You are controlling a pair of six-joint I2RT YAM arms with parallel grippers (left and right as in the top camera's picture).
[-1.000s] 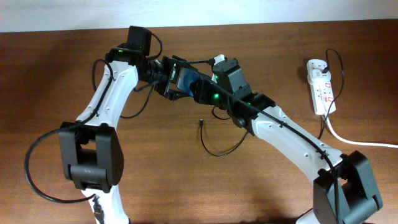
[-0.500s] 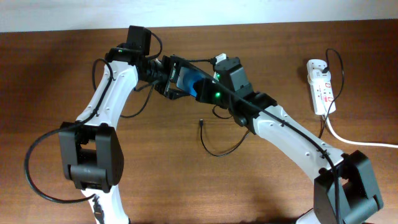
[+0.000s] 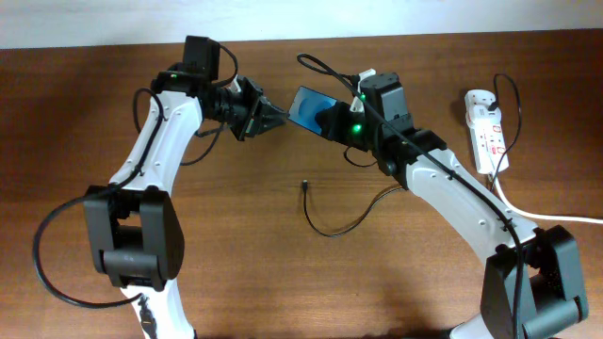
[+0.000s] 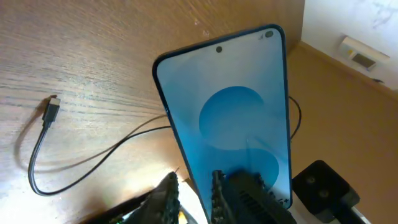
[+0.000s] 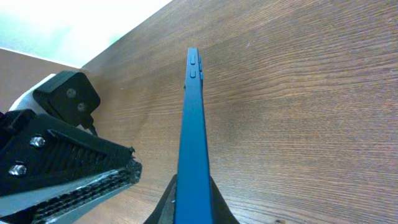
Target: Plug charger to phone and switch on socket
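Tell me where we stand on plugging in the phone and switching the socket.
Done: the phone is off the table, gripped by the right gripper. In hand: the left gripper hangs nearly shut beside it, empty. Left: the charger tip lies loose on the table, unplugged; the socket is untouched.

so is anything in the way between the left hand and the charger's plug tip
Nothing visible does. The charger's plug tip lies alone on the table, and only bare wood shows between it and the left hand. The phone is off to one side, gripped by the right hand.
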